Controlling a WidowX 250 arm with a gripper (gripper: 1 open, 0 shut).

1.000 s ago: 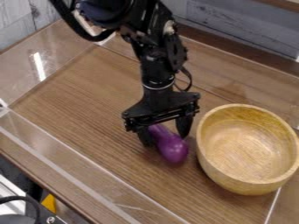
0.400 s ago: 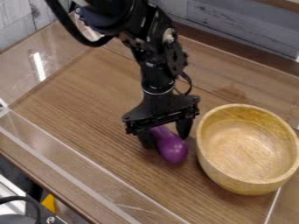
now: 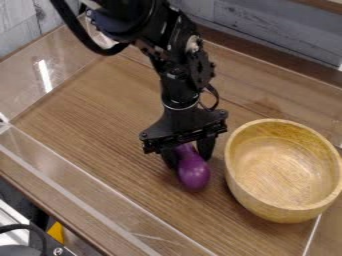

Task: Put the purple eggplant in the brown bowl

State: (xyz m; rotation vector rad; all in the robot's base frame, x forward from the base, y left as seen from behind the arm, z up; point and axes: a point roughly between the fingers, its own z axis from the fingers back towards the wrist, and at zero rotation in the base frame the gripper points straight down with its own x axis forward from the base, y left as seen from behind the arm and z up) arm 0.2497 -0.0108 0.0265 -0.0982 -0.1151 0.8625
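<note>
so the black robot arm (image 3: 160, 50) is reaching in from the top left and pointing its gripper (image 3: 185, 147) straight down at the wooden table (image 3: 94, 120). the gripper is sitting low, right over the stem end of the purple eggplant (image 3: 194, 171), with one finger (image 3: 156, 143) showing on the left side and the other on the right side near the bowl. the fingers are looking spread on either side of the eggplant's upper end, but honestly i can't tell whether they're actually pinching it or just straddling it, the black parts are blending together at that spot. the eggplant is lying on the table, its fat rounded end sticking out toward the camera from under the gripper, glossy and catching a bit of light. the brown bowl (image 3: 282, 170) is sitting just beside it on the right, upright, showing its wood grain inside and nothing in it. the eggplant is looking close to the bowl's left rim, though i can't say for sure if they're touching. a clear plastic wall (image 3: 54, 170) is running along the front left edge of the table.
</note>
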